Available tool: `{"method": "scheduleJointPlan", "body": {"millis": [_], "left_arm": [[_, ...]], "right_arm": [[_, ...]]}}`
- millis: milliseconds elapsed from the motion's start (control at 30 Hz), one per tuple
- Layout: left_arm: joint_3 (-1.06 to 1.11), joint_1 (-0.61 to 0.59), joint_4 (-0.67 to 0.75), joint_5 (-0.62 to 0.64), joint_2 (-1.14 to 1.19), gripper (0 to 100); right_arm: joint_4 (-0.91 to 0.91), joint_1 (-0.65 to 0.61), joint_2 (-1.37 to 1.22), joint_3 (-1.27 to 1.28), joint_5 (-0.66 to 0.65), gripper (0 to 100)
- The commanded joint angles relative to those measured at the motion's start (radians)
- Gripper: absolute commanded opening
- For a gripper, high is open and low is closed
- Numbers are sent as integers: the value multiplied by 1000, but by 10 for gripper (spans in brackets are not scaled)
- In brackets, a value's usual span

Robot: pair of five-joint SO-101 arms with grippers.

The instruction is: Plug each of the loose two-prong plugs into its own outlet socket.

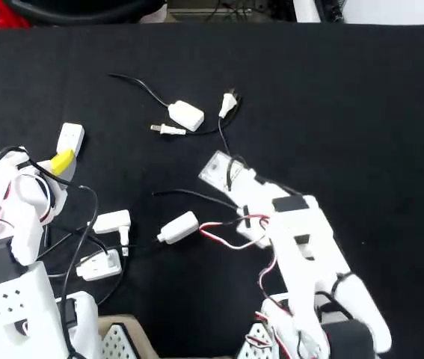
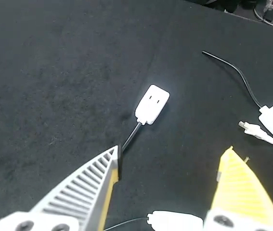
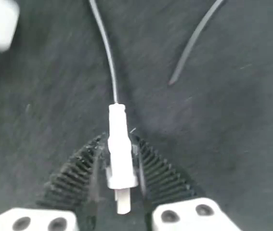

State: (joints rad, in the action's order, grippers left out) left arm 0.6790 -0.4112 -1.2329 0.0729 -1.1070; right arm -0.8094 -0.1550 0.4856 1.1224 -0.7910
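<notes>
Clamping plug (image 3: pixel 117 126), right tool (image 3: pixel 118 142) sits w/ bare table (image 1: pixel 376 112) beyond.

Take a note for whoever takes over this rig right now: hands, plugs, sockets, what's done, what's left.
Left hand: open above the table, a white socket lying free ahead of it.
Right hand: shut on a white plug, cord trailing away.
A second plug lies beside another socket, not in it; a third plug lies loose nearby.
Done: one plug gripped. Left: plug in all of them.
</notes>
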Motion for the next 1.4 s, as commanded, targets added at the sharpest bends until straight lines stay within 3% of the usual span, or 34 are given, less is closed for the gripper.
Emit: {"method": "scheduleJointPlan", "body": {"millis": [0,233,667,867,1033,1133,1233,1367], "left_arm": [[-5,10,23,5,-11,321],[5,99,21,3,-11,321],[12,102,25,3,-11,321],[13,102,23,-29,-11,321],[53,114,21,-55,-11,321],[107,162,20,-147,-11,321],[142,280,-29,-252,-11,321],[142,530,-100,-345,0,321]], "right_arm": [[-158,5,-96,-120,-83,161],[-338,5,-312,-344,-101,152],[-631,-9,-857,-872,-49,67],[-713,-6,-969,-981,-40,10],[-753,6,-889,-986,-8,12],[-798,34,-723,-937,11,12],[-781,92,-486,-855,14,12],[-735,209,-191,-771,55,12]]}}
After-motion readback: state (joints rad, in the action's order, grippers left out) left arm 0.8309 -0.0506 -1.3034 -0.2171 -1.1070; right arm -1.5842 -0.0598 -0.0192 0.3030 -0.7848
